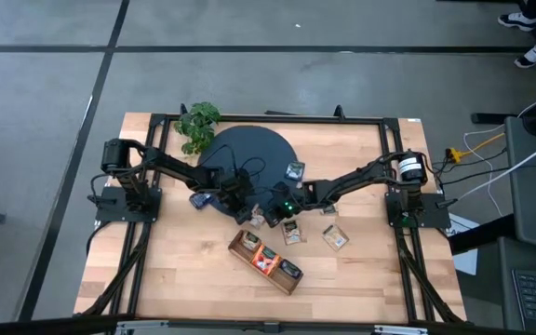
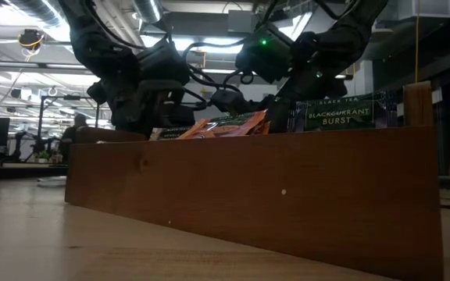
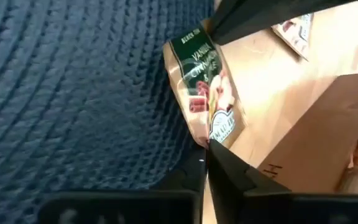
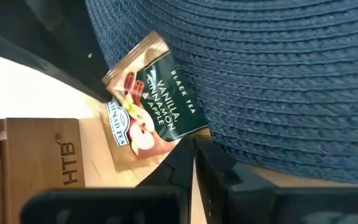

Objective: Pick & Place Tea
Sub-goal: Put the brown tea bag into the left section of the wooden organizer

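One beige-green tea sachet, printed "Vanilla Cinnamon Apple", sits over the near rim of the dark round mat. Both grippers are shut on it from opposite ends: my left gripper and my right gripper. The wooden tray lies just nearer and holds a red-orange sachet and a dark one, standing on edge. More sachets lie flat on the mat and on the table. My left gripper pinches the sachet's logo end between its two fingers, slanting down from the table's left. My right gripper pinches the corner at the "Black Tea" end between its two fingers, slanting down from the table's right. The sachet spans between them over the mat's rim; I cannot tell whether it touches the mat.
A leafy plant stands at the mat's far left. A blue sachet lies at the mat's left rim, another sachet by the tray. The tray's wall is close to both grippers. Bare wood lies near left and near right.
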